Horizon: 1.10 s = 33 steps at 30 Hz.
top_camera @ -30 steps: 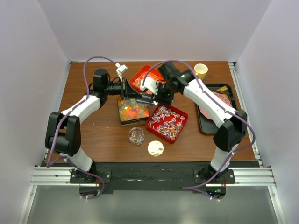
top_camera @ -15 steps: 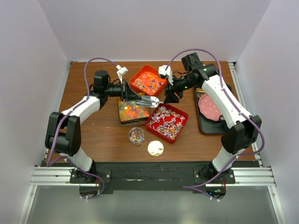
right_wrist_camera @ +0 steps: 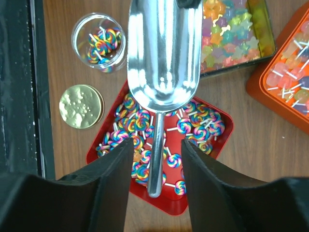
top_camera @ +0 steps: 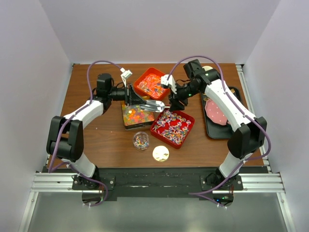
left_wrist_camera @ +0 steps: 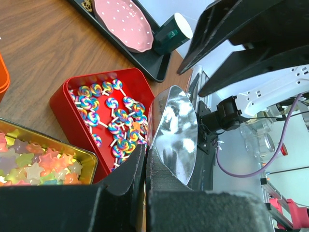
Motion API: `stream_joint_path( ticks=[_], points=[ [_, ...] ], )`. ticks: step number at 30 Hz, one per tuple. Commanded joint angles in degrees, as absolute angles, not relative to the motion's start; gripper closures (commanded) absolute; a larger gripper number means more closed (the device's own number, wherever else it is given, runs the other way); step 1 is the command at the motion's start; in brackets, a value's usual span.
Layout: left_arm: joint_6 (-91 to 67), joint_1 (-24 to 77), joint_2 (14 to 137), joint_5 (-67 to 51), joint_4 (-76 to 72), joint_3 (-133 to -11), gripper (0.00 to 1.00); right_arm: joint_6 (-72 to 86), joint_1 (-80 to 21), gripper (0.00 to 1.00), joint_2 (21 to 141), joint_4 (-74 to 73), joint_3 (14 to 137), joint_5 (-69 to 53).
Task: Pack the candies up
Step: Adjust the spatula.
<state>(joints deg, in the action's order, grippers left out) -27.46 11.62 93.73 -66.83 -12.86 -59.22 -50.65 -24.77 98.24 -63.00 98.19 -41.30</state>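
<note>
My left gripper (top_camera: 145, 102) is shut on the rim of a shiny metal scoop (top_camera: 156, 105) and holds it above the trays. The left wrist view shows the jaws (left_wrist_camera: 146, 154) pressed together on the scoop bowl (left_wrist_camera: 174, 130). My right gripper (top_camera: 173, 102) is open, and its fingers (right_wrist_camera: 113, 183) stand either side of the scoop's handle (right_wrist_camera: 156, 159) without touching it. Below lies a red tray (top_camera: 189, 126) of swirled lollipop candies (right_wrist_camera: 137, 118). A gold tin (top_camera: 126, 122) holds star gummies (right_wrist_camera: 227, 29). An orange tray (top_camera: 145, 77) holds small lollipops on white sticks (right_wrist_camera: 289, 53).
A glass jar (top_camera: 141, 140) with a few swirled lollipops stands near the front, with the round gold lid (top_camera: 161, 153) beside it. A black tray (top_camera: 212, 130) with the pink dotted plate (top_camera: 218, 110) lies to the right. A paper cup (top_camera: 208, 69) stands at the back.
My right arm drew back to the right from over the orange tray, then came in a little toward the scoop's handle. The left arm and the scoop stayed put.
</note>
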Motion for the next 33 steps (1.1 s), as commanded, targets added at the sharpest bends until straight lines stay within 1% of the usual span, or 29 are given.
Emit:
stream_joint_path(
  ticks=[1,3,5,7,10,11,12,13,14,15,16,17,18,20,23,24,25,27,28,30,31,33],
  points=[
    [-28.3,11.0,91.3,-68.5,-15.7,-58.9,1.0,-50.7,-25.0,0.57,99.4,-59.7,98.0,-40.0],
    [-28.2,10.9,91.2,-68.5,-15.6,-58.7,1.0,-50.4,-25.1,0.63,99.8,-59.4,98.1,-40.2],
    [-28.2,10.8,91.0,-68.4,-15.7,-58.4,1.0,-50.5,-25.4,0.66,99.9,-59.3,97.8,-39.5],
    [-28.3,10.7,91.0,-68.5,-15.7,-58.3,1.0,-51.7,-25.9,0.67,99.9,-59.6,97.6,-38.5],
    [-28.3,10.5,90.9,-68.4,-15.8,-58.1,1.0,-52.2,-26.5,0.74,99.9,-59.8,97.4,-38.3],
    [-28.3,10.4,91.0,-68.4,-15.8,-58.1,1.0,-52.2,-26.5,0.8,100.0,-59.7,97.5,-38.3],
    [-28.4,10.4,90.9,-68.2,-15.8,-58.0,1.0,-52.2,-26.9,0.83,100.1,-59.7,97.5,-38.5],
    [-28.4,10.3,91.0,-68.0,-15.8,-57.8,1.0,-52.3,-27.1,0.91,100.2,-59.7,97.7,-38.4],
    [-28.5,9.8,91.0,-67.5,-15.6,-57.7,1.0,-52.3,-27.2,0.95,100.4,-59.8,98.2,-38.1],
    [-28.4,9.5,90.8,-65.2,-15.2,-57.7,0.93,-52.2,-27.8,1.0,100.7,-59.9,98.7,-37.7],
    [-28.2,9.0,90.7,-63.9,-13.6,-57.6,0.84,-52.2,-28.0,1.0,101.0,-60.0,99.9,-37.2],
    [-28.0,7.8,90.3,-62.6,-12.8,-57.6,0.74,-52.4,-28.2,1.0,101.2,-60.2,100.7,-35.8],
    [-27.5,7.0,89.9,-59.2,-11.6,-57.7,0.59,-53.6,-28.6,1.0,102.3,-60.9,101.9,-34.6],
    [-26.3,3.8,88.3,-55.6,-7.7,-57.6,0.51,-55.9,-28.7,1.0,104.2,-64.7,106.9,-32.3],
    [-26.1,0.0,84.7,-48.8,-4.2,-55.5,0.47,-60.7,-28.9,1.0,108.8,-70.1,115.6,-26.6],
    [-25.8,-1.7,83.6,-42.9,-1.1,-54.0,0.46,-62.6,-29.3,1.0,109.9,-71.1,117.8,-23.4],
    [-25.4,-2.9,81.1,-39.5,1.7,-53.4,0.45,-63.8,-29.7,1.0,112.7,-73.3,122.0,-21.2],
    [-25.6,-3.3,79.0,-31.3,5.3,-50.5,0.42,-68.2,-31.8,1.0,115.6,-75.3,125.9,-16.3],
    [-27.0,-3.7,77.0,-29.5,7.6,-49.2,0.42,-69.7,-32.9,1.0,118.3,-77.2,129.1,-10.3],
    [-29.9,-4.0,75.2,-27.3,9.1,-45.0,0.42,-73.1,-35.1,1.0,120.1,-77.3,130.9,-5.4],
    [-33.2,-4.3,73.9,-27.5,9.1,-43.5,0.42,-74.0,-36.0,1.0,120.9,-76.7,131.8,-0.2],
    [-36.5,-4.5,72.6,-28.7,7.7,-39.1,0.43,-77.1,-38.4,1.0,124.0,-77.3,133.1,5.3]
  ],
)
